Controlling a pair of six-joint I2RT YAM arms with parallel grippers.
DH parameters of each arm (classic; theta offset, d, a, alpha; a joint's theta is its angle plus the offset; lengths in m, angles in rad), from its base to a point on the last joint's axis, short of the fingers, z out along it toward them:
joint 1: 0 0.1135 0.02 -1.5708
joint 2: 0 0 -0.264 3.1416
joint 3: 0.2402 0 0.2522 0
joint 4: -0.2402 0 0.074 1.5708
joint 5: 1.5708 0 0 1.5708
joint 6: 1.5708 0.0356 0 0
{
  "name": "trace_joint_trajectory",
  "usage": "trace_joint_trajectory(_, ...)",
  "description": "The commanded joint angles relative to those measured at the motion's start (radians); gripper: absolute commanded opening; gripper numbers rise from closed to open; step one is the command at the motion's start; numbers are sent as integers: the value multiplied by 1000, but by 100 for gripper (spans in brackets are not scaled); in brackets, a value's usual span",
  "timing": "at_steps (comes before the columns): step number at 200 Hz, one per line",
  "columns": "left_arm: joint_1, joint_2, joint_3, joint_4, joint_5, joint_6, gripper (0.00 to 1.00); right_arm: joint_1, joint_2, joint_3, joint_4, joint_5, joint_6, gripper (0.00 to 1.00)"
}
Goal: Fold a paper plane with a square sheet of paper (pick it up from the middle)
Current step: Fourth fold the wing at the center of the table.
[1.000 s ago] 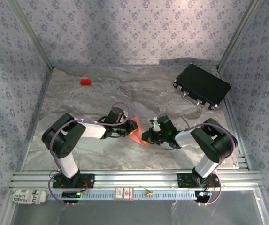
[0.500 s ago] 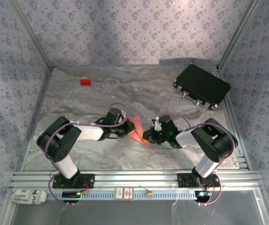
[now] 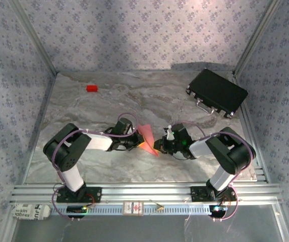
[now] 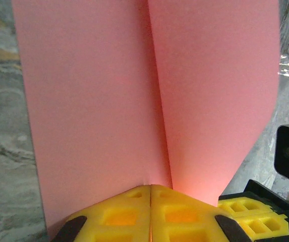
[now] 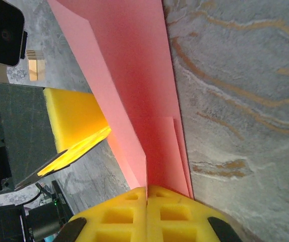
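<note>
Here the left end effector (image 4: 150, 189) and right end effector (image 5: 147, 191) both pinch the creased square sheet of paper (image 3: 147, 135).

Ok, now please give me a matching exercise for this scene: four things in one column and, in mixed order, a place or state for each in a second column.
Things:
1. red block
2. black case
3. pink paper
4. left tool

Places or states:
a. at the far right of the table
b. shut on the paper
c. at the far left of the table
d. held near the table's middle

Pairs: 1-c, 2-a, 3-d, 4-b.
</note>
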Motion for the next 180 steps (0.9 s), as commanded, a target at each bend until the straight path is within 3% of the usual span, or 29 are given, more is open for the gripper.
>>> trace_joint_trajectory(1,-11,29,-12,-57,-9,15,8,-11,6,-14,9,-14,5,1)
trace_joint_trajectory(131,-9,-33,52,-60,-1,57,12,-23,84,-19,31,-37,10,0)
trace_joint_trajectory(180,-19,-60,71,27,47,57,11,-28,83,-22,23,-37,9,0)
